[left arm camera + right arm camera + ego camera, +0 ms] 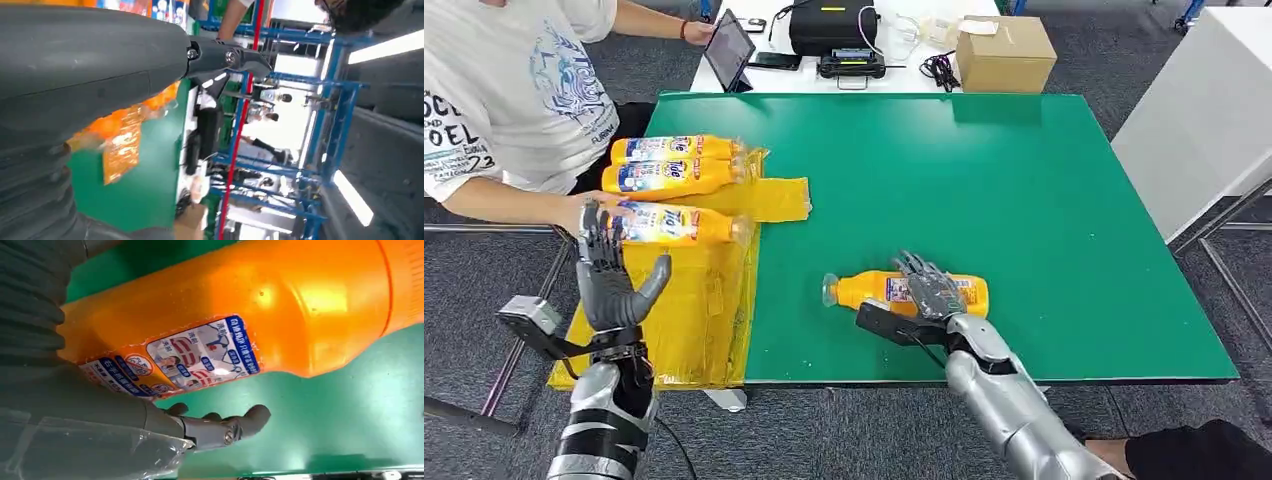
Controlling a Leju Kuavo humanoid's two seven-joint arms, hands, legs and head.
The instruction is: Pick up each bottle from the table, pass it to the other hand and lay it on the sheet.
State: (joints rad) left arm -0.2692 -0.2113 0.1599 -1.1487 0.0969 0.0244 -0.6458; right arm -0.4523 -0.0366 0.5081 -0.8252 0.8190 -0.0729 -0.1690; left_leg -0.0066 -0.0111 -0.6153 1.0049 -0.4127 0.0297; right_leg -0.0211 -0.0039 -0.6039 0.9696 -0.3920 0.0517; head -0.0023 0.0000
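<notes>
Bottles are lying in two places on the green table [1024, 180]. One orange bottle [909, 291] is resting on its side toward the table's 6 o'clock edge, its clear cap pointing to 9 o'clock. The right hand [929, 290] is lying over this bottle's labelled middle, fingers draped across the top and thumb [220, 427] reaching along the mat just beside it; whether it is actually gripping, I cannot tell. Three more bottles [674, 180] are lying side by side on the yellow sheet [694, 310] at the table's 9 o'clock side. The left hand [609, 275] is standing upright over the sheet, fingers apart and holding nothing. A person's hand [589, 210] is touching the nearest of the three bottles. A cardboard box [1004, 52] is sitting beyond the table at 12 o'clock.
</notes>
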